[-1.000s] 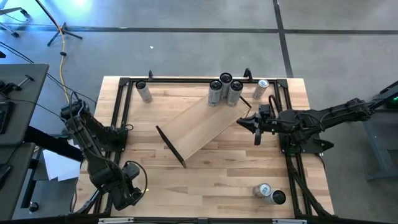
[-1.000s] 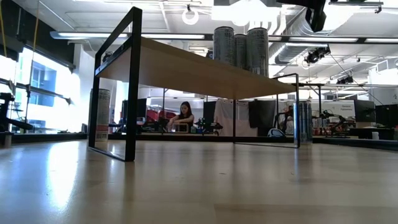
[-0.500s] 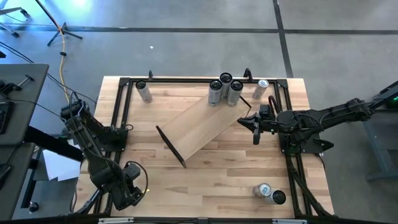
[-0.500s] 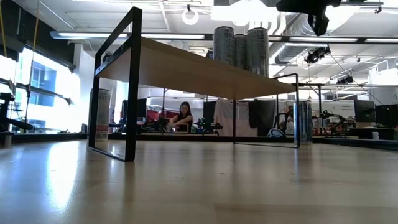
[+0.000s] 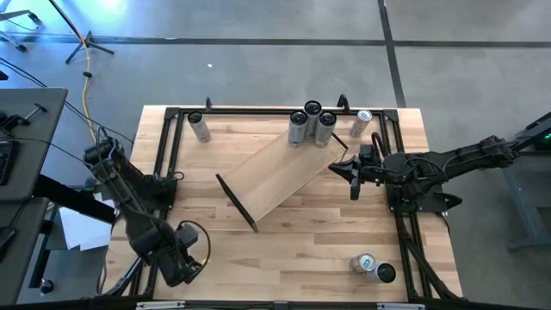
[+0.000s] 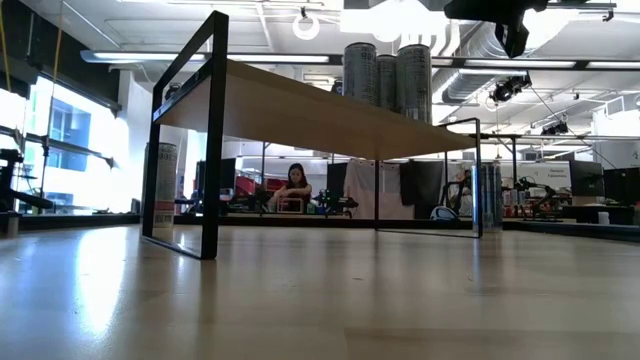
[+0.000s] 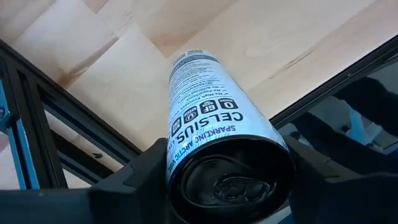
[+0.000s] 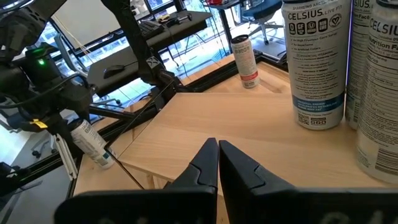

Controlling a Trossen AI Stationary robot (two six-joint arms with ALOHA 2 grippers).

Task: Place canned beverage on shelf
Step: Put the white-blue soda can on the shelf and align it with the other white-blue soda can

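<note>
Tabletop edge: left pincer (image 7: 224, 180) gripping can (image 7: 217, 137)

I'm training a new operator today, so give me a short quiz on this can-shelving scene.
1. How many cans stand on the shelf?
2. True or false: the right gripper is open.
3. Which gripper has a can between its fingers? A) the left gripper B) the right gripper

Key: 1. Three, grouped at the shelf's far end. 2. False, its fingers are shut together. 3. A.
</note>
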